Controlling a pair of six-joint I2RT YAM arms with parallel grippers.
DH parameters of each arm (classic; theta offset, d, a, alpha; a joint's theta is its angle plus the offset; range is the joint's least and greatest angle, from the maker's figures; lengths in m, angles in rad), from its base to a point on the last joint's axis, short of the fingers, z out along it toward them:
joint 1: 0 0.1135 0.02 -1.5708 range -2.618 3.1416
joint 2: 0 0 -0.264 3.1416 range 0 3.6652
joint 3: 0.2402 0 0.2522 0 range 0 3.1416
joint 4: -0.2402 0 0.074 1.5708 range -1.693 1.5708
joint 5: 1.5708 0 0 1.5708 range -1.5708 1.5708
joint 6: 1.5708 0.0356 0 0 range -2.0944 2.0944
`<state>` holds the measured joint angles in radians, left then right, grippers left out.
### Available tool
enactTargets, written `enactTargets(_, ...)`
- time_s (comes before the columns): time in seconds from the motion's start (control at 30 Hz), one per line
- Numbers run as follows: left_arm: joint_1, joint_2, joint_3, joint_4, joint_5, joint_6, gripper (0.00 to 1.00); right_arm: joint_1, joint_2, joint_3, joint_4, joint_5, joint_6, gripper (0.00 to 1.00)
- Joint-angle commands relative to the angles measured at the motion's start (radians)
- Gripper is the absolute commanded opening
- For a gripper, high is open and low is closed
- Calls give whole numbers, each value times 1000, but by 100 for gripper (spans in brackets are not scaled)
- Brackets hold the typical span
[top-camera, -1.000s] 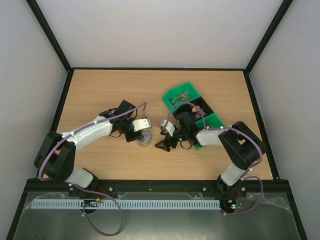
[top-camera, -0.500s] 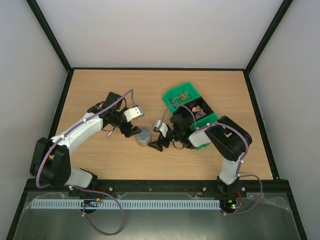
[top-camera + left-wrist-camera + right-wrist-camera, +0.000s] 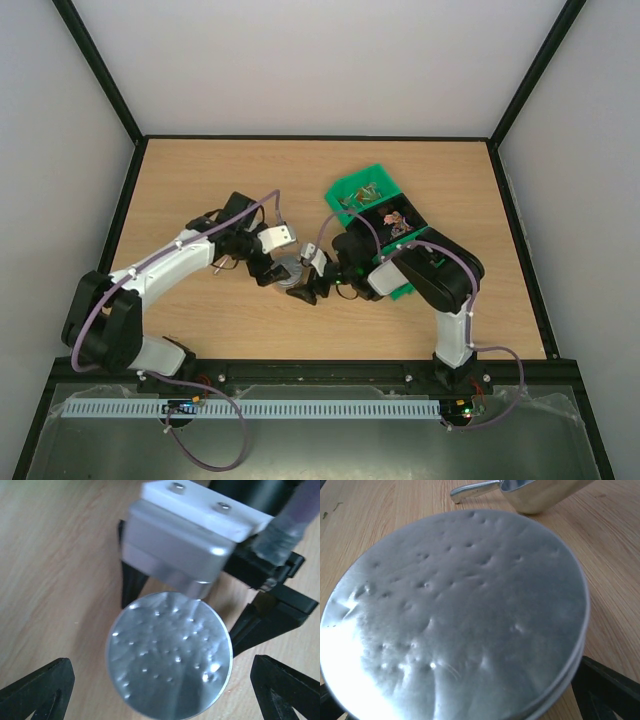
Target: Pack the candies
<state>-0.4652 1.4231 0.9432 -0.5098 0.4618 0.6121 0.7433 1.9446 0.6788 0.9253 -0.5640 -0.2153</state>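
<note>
L claw [image 3: 162, 687] wide astride silver lid [image 3: 169, 652]

I can't read any words, numbers or signs on anything here. The round silver lid [image 3: 169, 655] has only little dents on it, no letters. The green bins [image 3: 385, 215] near the far right of the bench look plain. The candies [image 3: 398, 220] inside are so tiny from up above that I can't tell if anything is printed on them.
</note>
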Motion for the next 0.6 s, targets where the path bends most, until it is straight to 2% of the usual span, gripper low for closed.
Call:
enactTargets(0.0,-26,-4,-30,7,-19,-45,100,11,34,21,80,-20,8,99)
enactTargets(0.2,39,-23,30,-14,43,-86,100,10,-1,-4,62,-30,11,99)
enactTargets(0.47,117,-15,163,-201,96,-52,100,8,-61,45,-167,-124,-24,99)
enactTargets(0.57,132,-10,205,-265,112,-54,100,3,-76,102,-332,-127,-53,99)
